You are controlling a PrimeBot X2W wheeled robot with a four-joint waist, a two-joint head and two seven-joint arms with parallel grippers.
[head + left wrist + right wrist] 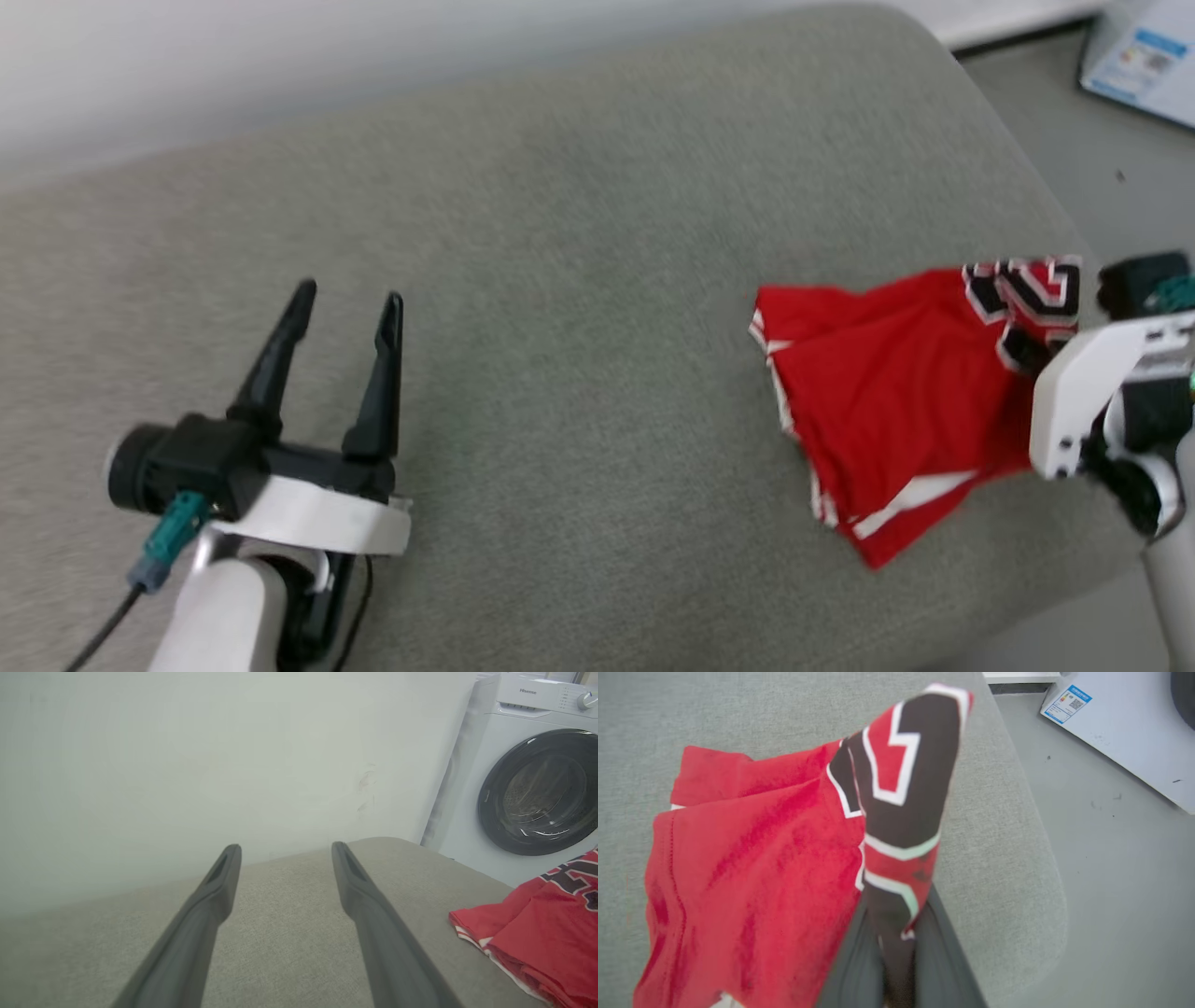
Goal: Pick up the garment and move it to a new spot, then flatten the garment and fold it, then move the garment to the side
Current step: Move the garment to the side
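The garment (887,401) is a red jersey with white trim and black-and-white numerals, lying bunched on the right part of a grey cushioned surface (579,280). My right gripper (1050,359) reaches in from the right edge and is shut on a raised fold of the garment (752,868) that carries the numerals. Its dark fingers (945,961) pinch the cloth from both sides. My left gripper (348,294) hovers open over the bare left part of the cushion, well apart from the jersey. In the left wrist view the left gripper (285,847) is empty, with the garment (546,933) at lower right.
The cushion's rounded right edge (1045,868) lies just beyond the jersey, with grey floor (1120,868) past it. A white front-loading washing machine (537,788) stands to the right. A pale wall (210,756) runs behind the cushion.
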